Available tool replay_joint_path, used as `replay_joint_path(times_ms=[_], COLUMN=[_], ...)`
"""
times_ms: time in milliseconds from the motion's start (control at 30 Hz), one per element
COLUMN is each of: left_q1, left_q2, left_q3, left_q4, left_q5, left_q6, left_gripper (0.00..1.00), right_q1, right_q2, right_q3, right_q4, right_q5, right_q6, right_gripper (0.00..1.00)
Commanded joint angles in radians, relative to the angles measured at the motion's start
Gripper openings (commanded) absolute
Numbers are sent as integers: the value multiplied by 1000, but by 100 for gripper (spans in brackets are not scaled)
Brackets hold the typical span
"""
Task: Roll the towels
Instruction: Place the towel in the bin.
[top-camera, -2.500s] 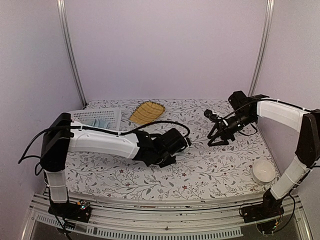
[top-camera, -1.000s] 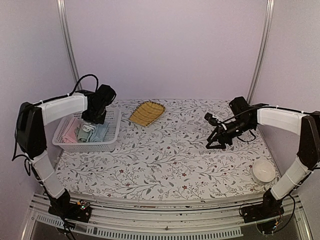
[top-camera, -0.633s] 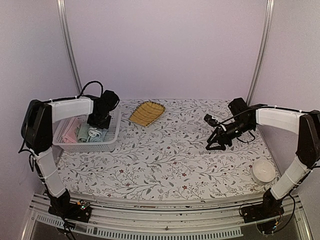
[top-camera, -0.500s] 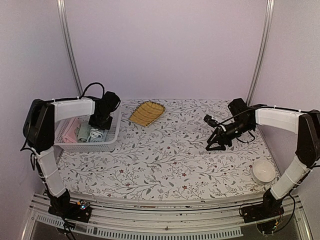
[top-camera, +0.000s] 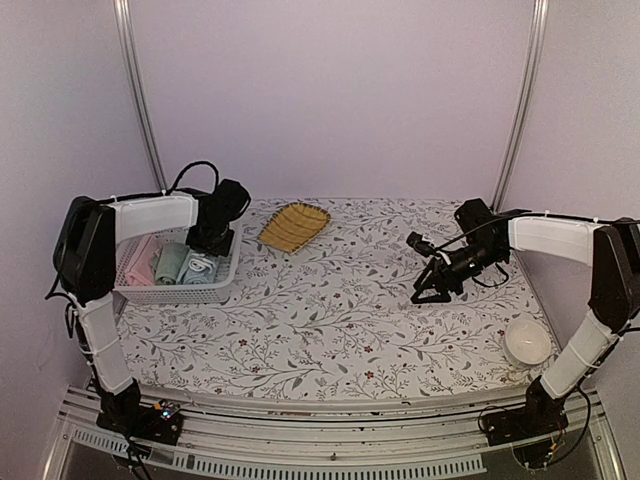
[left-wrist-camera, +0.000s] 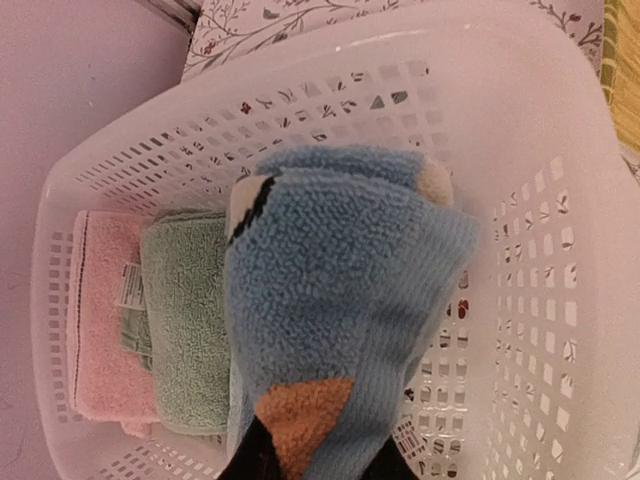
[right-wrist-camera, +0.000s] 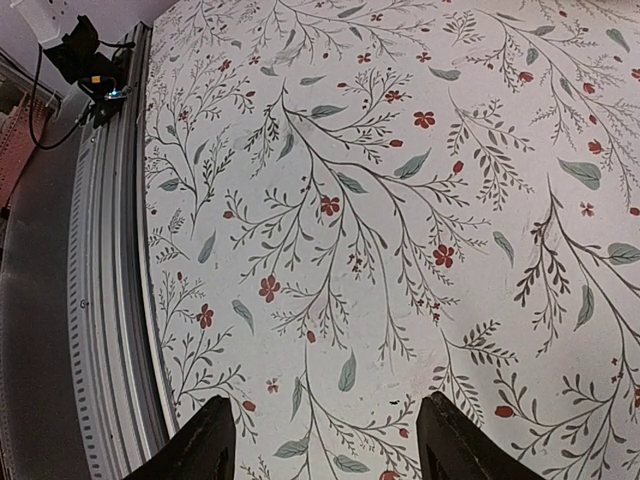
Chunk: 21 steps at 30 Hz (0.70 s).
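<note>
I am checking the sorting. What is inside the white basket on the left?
A pink towel and a green towel lie folded side by side. The blue printed towel, held by the left gripper, hangs beside them and hides the floor of the basket beneath.

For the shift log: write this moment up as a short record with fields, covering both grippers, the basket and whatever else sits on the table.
left gripper: shut on the printed blue towel, over the white basket
printed blue towel: bundled, light blue with an orange patch
white basket: far left of the table; holds a pink towel and a green towel side by side
right gripper: open, empty, above the floral tablecloth on the right
other items: yellow tray near the far edge; white bowl near right
</note>
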Motion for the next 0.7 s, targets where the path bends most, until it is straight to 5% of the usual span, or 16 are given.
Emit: replay_joint_path(times_ms=[0, 667], left_q1=[-31, 23], left_q2=[-16, 71], left_q3=[60, -44], left_q4=[-30, 71], left_q5=[-7, 123], left_q6=[-9, -73], left_gripper=[0, 0], right_q1=[-3, -4], right_q2=[19, 25], right_q3=[0, 0], right_q4=[-17, -31], right_q5=[-12, -19], right_q6=[-16, -25], right_gripper=[65, 69])
